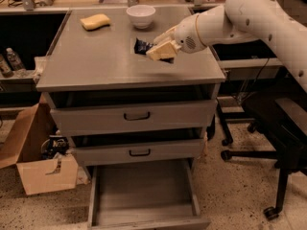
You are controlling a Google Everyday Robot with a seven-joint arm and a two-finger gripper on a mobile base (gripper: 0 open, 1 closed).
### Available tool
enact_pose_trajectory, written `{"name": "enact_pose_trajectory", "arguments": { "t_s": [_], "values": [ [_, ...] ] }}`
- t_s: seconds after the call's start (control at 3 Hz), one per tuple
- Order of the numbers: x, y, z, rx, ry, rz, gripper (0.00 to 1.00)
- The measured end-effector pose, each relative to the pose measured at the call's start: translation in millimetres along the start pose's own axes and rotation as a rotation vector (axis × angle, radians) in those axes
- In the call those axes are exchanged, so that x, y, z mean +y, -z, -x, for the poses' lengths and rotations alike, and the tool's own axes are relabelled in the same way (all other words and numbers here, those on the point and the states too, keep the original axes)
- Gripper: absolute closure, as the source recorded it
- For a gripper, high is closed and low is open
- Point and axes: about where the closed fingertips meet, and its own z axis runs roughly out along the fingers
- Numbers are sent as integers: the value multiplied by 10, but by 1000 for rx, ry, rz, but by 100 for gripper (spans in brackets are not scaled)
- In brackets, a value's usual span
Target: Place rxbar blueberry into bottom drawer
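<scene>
The rxbar blueberry [142, 46], a small dark navy bar, sticks out to the left of my gripper [159, 49] above the right part of the grey cabinet top [96, 61]. The gripper is shut on the bar's middle and holds it slightly off the surface, with a shadow under it. My white arm [240, 13] reaches in from the upper right. The bottom drawer [144, 190] is pulled out at the base of the cabinet, below and in front, with a bare grey floor.
A yellow sponge [95, 21] and a white bowl [141, 15] sit at the back of the top. The two upper drawers [136, 116] with black handles are slightly ajar. A cardboard box [33, 162] lies at the left and an office chair base [268, 152] at the right.
</scene>
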Motion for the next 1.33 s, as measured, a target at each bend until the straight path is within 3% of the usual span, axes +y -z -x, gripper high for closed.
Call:
{"name": "enact_pose_trajectory", "arguments": {
  "t_s": [0.33,0.67,1.0,1.33],
  "values": [
    [353,343,59,-78,-83,-69,100],
    [796,151,-505,-103,-238,-25,100],
    [801,145,-469,-93,-221,-22,100],
    [972,135,-622,-36,-182,3,100]
  ]
}}
